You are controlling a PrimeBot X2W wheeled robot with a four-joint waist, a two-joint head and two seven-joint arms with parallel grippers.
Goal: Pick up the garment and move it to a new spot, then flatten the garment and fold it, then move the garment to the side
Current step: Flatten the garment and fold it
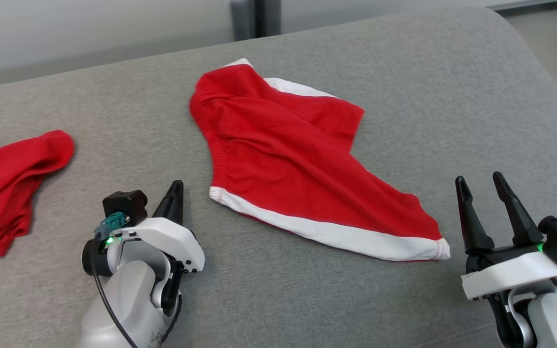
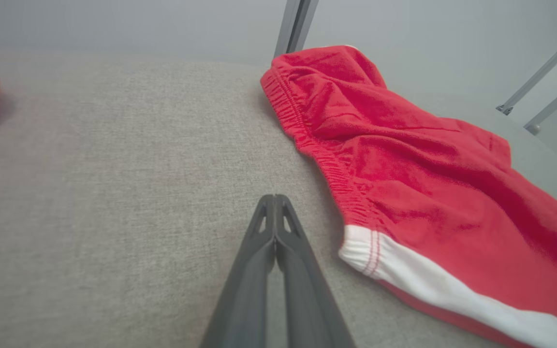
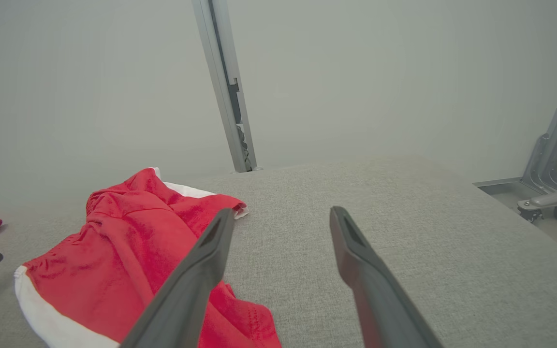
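The red shorts (image 1: 298, 154) lie crumpled near the centre of the grey upholstered surface (image 1: 404, 72), between the two grippers. In the head view the elastic waistband (image 1: 208, 140) forms the left edge of the shorts. A white hem band (image 1: 336, 234) runs along the near edge, from lower left to lower right.

Left gripper (image 1: 177, 186): the fingers are pressed together with nothing between them. It sits just left of the near-left corner of the white hem band, clear of the cloth. In the left wrist view the closed fingers (image 2: 259, 256) point along the bare surface, with the hem corner just beside them on the right, not touching.

Right gripper (image 1: 478, 178): the jaws are spread wide and empty. It stands just right of the near-right hem corner, with a narrow strip of bare surface between them. In the right wrist view the shorts lie left of the fingers (image 3: 201, 270), partly behind the left one.

A second red garment (image 1: 3, 183) lies bunched at the far left of the surface, well apart from the shorts.
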